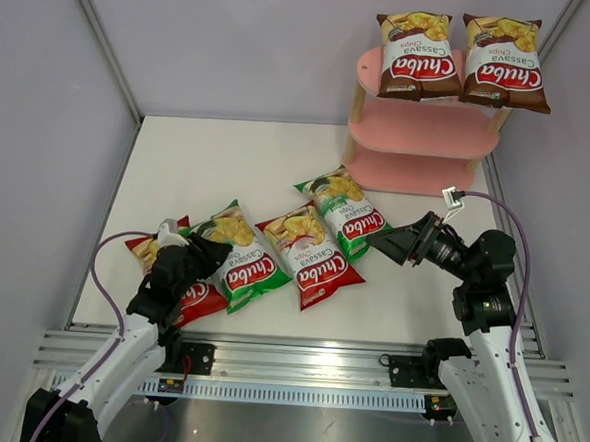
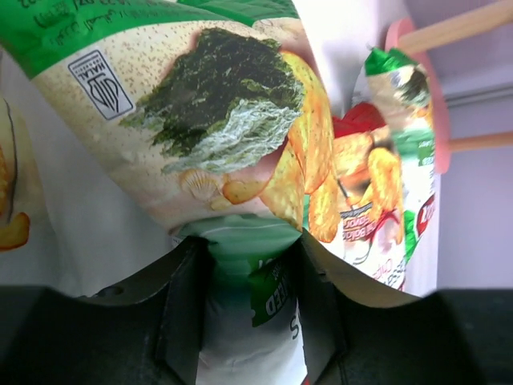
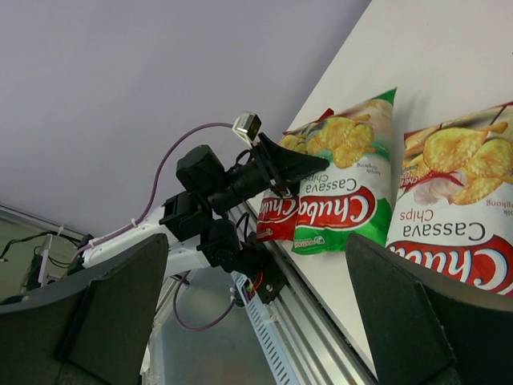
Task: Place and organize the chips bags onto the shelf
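Two brown chips bags (image 1: pixel 417 56) (image 1: pixel 502 61) lie side by side on the top board of the pink shelf (image 1: pixel 421 129). On the table a red bag (image 1: pixel 198 297), a green bag (image 1: pixel 240 263), a red bag (image 1: pixel 310 254) and a green bag (image 1: pixel 348 212) lie in a row. My left gripper (image 1: pixel 211 253) is closing on the top edge of the near green bag (image 2: pixel 200 104), which fills the left wrist view. My right gripper (image 1: pixel 377 242) is open and empty, just right of the far green bag and above the table.
The shelf's middle and bottom boards (image 1: pixel 423 171) hold nothing. White walls close in the table on the left, back and right. A metal rail (image 1: pixel 296 361) runs along the near edge. The right wrist view shows the left arm (image 3: pixel 208 184) over the bags.
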`<state>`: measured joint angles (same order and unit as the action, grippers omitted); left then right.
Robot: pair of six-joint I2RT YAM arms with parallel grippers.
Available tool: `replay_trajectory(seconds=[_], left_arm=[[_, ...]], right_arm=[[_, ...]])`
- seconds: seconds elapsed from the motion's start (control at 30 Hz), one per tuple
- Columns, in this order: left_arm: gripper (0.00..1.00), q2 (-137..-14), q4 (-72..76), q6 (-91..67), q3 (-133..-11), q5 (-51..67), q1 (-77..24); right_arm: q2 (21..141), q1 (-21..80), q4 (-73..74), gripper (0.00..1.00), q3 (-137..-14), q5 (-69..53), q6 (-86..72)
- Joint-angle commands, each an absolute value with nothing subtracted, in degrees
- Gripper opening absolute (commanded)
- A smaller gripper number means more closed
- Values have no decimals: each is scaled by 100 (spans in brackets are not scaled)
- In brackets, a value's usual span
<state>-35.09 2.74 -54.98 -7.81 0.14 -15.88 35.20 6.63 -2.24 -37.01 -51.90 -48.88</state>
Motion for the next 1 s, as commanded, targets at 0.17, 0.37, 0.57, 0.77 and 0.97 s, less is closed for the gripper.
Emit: replay_trajectory(seconds=[0.17,0.37,0.57,0.77,0.97], left_arm=[[33,-3155,378,-5826,-869,-273,-1538],[29,-2858,387,-6213,-1169,-202,-1538],[24,-2453,18,-6512,-1643,-501,-1538],[20,-2461,140,-6793,-1863,-361,-1538],[19,-2583,1378,-7321,-1854,-44,-1547]], right_arm=[[3718,895,-851,97,-2779,-4484,-5343],[3955,2002,-1536,96,-2338,-3403,-5590],[4140,2838,-2477,95,-1820,-2365,-6046],[4289,2979,-2540,95,-1863,-2005,-6064],[4938,3811,-3417,95,-1820,-1293,-6231]])
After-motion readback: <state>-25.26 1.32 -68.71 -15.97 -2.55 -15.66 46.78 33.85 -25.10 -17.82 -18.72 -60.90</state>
